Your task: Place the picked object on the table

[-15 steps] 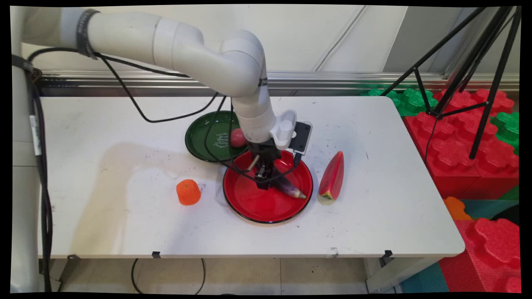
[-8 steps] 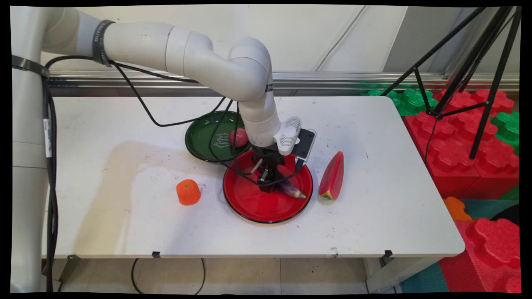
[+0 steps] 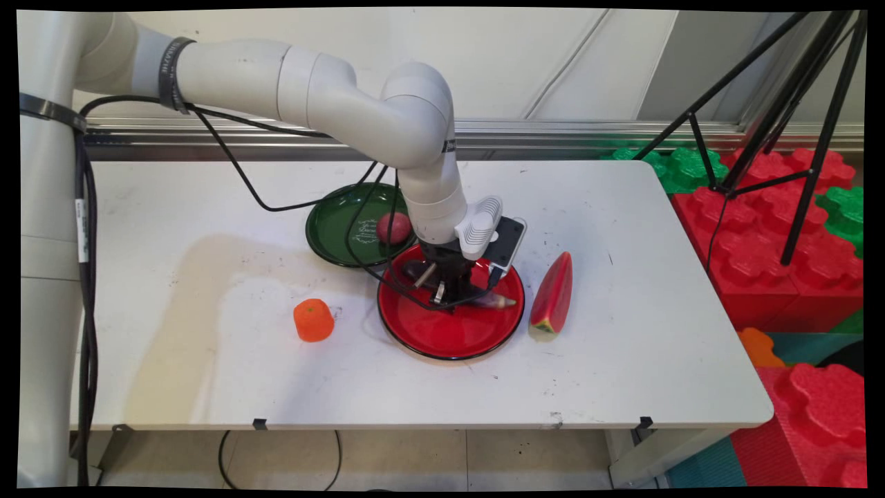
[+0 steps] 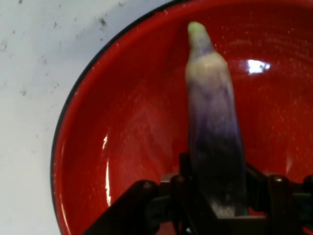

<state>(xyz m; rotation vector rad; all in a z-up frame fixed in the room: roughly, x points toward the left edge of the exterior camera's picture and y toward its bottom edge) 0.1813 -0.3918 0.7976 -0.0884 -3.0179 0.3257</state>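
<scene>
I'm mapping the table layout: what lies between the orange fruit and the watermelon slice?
In the main view, the red plate lies between the orange fruit and the watermelon slice, with the eggplant over it.

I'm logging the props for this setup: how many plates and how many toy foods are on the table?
Plates: 2 - red plate, green plate
Toy foods: 4 - eggplant in the gripper, watermelon slice, orange, reddish round fruit on the green plate
Total: 6
</scene>
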